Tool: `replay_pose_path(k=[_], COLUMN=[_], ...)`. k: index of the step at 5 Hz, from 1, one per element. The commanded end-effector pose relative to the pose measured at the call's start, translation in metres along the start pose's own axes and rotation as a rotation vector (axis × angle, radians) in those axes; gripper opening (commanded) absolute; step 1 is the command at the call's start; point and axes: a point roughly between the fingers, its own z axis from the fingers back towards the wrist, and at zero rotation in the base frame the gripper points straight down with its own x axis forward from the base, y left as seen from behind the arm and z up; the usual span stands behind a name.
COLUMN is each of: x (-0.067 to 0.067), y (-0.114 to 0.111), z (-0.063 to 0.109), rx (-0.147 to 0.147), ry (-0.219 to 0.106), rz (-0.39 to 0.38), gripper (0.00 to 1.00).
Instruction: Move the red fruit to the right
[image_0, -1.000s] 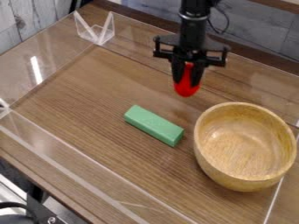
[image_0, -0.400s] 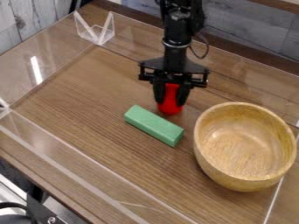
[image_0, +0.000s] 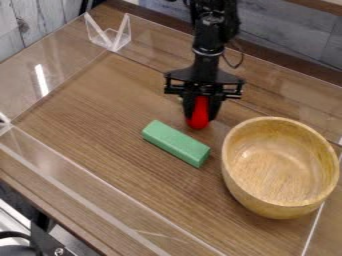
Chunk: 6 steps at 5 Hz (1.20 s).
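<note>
The red fruit is small, glossy and bright red, and stands upright between the black fingers of my gripper. The gripper points straight down at the middle of the wooden table and is shut on the fruit's upper half. The fruit's lower end is at or just above the tabletop; I cannot tell whether it touches. Its leafy end is hidden by the fingers. The fruit is just behind the right end of a flat green block and left of the bowl.
A large wooden bowl stands at the right front, close to the fruit. A clear plastic stand sits at the back left. Low transparent walls border the table's left and front edges.
The gripper has carried the red fruit down and to the left, from above the table's back middle to just behind the green block. The wrist has rolled slightly.
</note>
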Motion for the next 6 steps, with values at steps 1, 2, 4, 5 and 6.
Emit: replay_pose_path(k=[1,2,4,5,6], x=[0.012,0.017,0.032,0.038,0.041], y=[-0.017,-0.019,-0.015,-0.012,-0.011], z=[0.019,0.016,0.006,0.004,0.004], rx=[-0.023,-0.026,-0.030,-0.034,-0.039], ry=[-0.036,-0.031,-0.031,-0.029,-0.024], rz=[0.038,0.060,0.054,0.016,-0.024], gripper=[1.00,1.00,1.00,1.00,1.00])
